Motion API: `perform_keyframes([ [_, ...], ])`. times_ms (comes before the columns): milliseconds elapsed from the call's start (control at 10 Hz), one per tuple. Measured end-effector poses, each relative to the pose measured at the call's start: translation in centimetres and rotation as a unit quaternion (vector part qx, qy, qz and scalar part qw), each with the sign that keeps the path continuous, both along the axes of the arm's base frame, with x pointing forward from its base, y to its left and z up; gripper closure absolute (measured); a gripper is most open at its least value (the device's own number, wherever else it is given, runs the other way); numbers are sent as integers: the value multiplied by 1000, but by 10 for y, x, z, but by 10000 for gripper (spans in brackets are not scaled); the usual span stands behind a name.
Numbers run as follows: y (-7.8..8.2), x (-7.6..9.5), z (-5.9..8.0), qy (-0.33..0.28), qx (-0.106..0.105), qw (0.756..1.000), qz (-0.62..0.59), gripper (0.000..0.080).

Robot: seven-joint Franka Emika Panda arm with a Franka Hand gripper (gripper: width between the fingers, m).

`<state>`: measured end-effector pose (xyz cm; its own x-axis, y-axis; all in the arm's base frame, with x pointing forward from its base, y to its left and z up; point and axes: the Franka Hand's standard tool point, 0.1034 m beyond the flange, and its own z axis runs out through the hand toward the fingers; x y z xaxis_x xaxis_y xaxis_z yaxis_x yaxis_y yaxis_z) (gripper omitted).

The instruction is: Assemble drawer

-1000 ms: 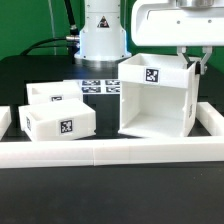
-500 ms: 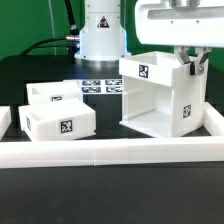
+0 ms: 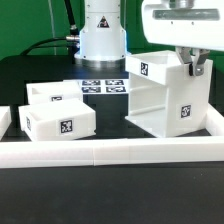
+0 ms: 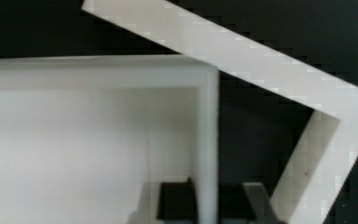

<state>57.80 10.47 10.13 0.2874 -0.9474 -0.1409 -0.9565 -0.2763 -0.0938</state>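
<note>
The tall white box housing (image 3: 165, 100) stands at the exterior view's right, turned so that one tagged side wall and its open front both show. My gripper (image 3: 190, 63) comes down from above and is shut on the housing's upper right wall. In the wrist view the thin white wall (image 4: 208, 120) runs between my two dark fingers (image 4: 167, 198), with the gripper (image 4: 211, 198) closed around it. Two small white trays lie at the left, one in front (image 3: 58, 122) and one behind it (image 3: 52, 93), both apart from the housing.
The long low white border rail (image 3: 110, 152) runs along the front and up both sides; it also shows as an angled white bar in the wrist view (image 4: 229, 55). The marker board (image 3: 103, 86) lies behind the trays. The robot base (image 3: 103, 35) stands at the back.
The housing has turned in my grip and shifted a little to the exterior view's right, so its tagged side wall now faces the camera more. The trays have not moved.
</note>
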Motion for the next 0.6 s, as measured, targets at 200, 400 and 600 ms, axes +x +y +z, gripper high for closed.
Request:
perform_keyframes([
  [200, 0, 6, 0, 9, 14, 997, -76, 762],
  [400, 0, 16, 1, 14, 23, 990, -135, 762],
  [600, -2, 29, 0, 8, 24, 991, -134, 762],
])
